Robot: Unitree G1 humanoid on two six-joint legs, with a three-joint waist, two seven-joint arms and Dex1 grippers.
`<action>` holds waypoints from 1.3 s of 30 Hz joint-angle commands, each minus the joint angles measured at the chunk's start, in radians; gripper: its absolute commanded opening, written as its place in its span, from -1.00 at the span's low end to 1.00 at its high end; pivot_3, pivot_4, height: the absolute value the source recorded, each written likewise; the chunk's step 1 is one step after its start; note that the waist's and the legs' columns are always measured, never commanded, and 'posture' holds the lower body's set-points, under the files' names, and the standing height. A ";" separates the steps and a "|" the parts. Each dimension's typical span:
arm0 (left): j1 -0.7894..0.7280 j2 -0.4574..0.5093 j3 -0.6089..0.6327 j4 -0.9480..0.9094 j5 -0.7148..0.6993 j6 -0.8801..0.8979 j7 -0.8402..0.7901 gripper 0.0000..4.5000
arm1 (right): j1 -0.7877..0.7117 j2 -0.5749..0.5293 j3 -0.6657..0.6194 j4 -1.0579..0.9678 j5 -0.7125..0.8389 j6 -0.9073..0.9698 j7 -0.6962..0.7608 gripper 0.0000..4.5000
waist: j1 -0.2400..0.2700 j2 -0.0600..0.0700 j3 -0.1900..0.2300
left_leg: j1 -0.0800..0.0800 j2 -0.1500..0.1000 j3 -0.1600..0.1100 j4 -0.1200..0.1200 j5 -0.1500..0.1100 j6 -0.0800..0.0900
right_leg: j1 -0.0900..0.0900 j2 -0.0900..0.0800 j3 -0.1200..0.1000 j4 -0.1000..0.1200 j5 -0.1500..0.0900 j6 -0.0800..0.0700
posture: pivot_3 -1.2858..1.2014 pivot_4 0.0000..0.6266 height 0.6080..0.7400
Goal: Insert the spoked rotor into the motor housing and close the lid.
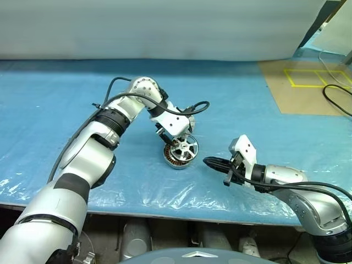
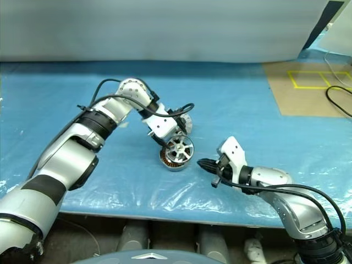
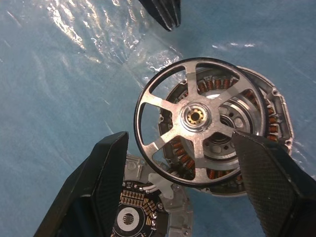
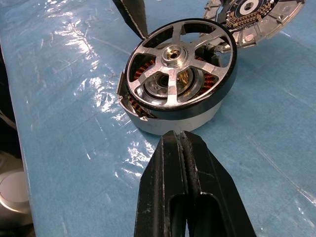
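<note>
The left arm reaches out over the blue plastic-covered table (image 1: pixel 49 121), bent sharply at the elbow so that the wrist folds back and the left gripper (image 1: pixel 177 144) points steeply down and toward the robot's right. Its two black fingers (image 3: pixel 98 187) stand wide apart on either side of the spoked rotor (image 3: pixel 201 120), a flat silver metal wheel with six spokes, a round brass-centred hub and a dark outer rim. In the left wrist view both pads flank the rim closely; whether they press on it cannot be told. The rotor sits tilted on the motor housing (image 4: pixel 170 123), a shallow round silver body with a ring of copper-brown windings visible between the spokes, which rests on the table near its middle. In the right wrist view the rotor's rim lies slightly askew over the housing, one edge overhanging. Just beside the housing, on its far side, lies the lid (image 4: pixel 256 17), a pale silver disc with a segmented rim and a dark centre bearing small gold marks, touching or nearly touching the housing. The right arm lies low to the right, forearm near level, its right gripper (image 1: pixel 212 163) aimed at the housing from just beside it, its fingers pressed together and holding nothing.
</note>
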 commanded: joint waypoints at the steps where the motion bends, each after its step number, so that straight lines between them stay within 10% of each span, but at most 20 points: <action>1: -0.030 -0.015 0.017 -0.026 0.007 0.030 0.012 0.57 | 0.003 -0.006 -0.009 -0.022 -0.003 -0.027 0.012 -1.00 | 0.000 0.000 0.000 | 0.000 -0.001 0.000 0.000 0.000 0.000 | 0.000 -0.002 0.000 0.000 0.000 0.001 | 0.03 -0.52 1.00; 39: 0.086 0.003 -0.019 -0.142 0.105 0.074 0.033 0.57 | 0.005 -0.009 -0.011 0.041 -0.038 -0.071 0.046 -1.00 | -0.001 0.000 0.000 | -0.007 -0.003 -0.005 0.000 0.001 0.001 | 0.001 -0.004 -0.004 -0.005 -0.001 0.000 | 0.03 -0.52 1.00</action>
